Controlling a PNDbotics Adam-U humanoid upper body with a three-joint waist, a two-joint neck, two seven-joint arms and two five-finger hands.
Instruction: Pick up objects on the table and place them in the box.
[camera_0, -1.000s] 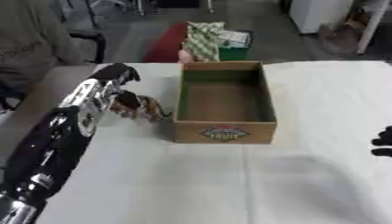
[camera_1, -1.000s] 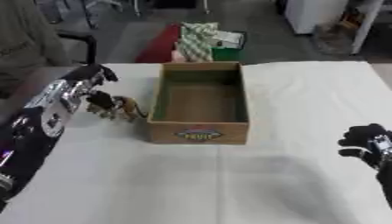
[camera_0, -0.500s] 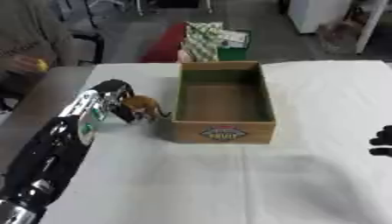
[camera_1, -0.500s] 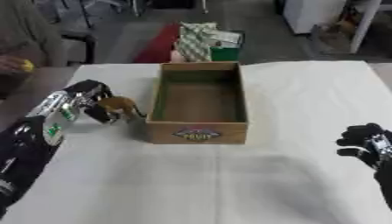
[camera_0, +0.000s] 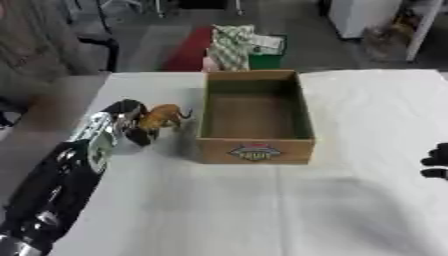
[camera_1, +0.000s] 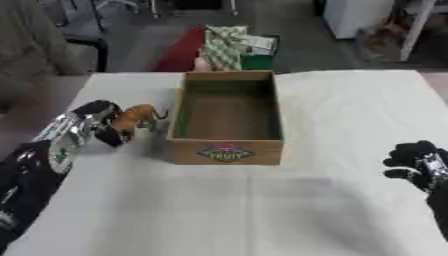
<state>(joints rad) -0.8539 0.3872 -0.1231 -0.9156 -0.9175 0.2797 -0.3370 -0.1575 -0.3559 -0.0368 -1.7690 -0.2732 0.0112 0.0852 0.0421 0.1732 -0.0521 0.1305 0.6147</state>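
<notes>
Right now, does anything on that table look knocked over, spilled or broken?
Nothing stands out. The cardboard box sits upright and empty on the white table. A small orange toy animal is at the left hand, beside the box. The right hand rests idle at the right edge.

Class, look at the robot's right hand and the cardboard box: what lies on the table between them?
Only bare white tablecloth separates the right hand from the box; the right eye view shows it best.

Now curled around the orange toy animal (camera_0: 163, 116) with the left hand (camera_0: 131, 126), lowered from its earlier higher reach beside the box (camera_0: 255, 116).
</notes>
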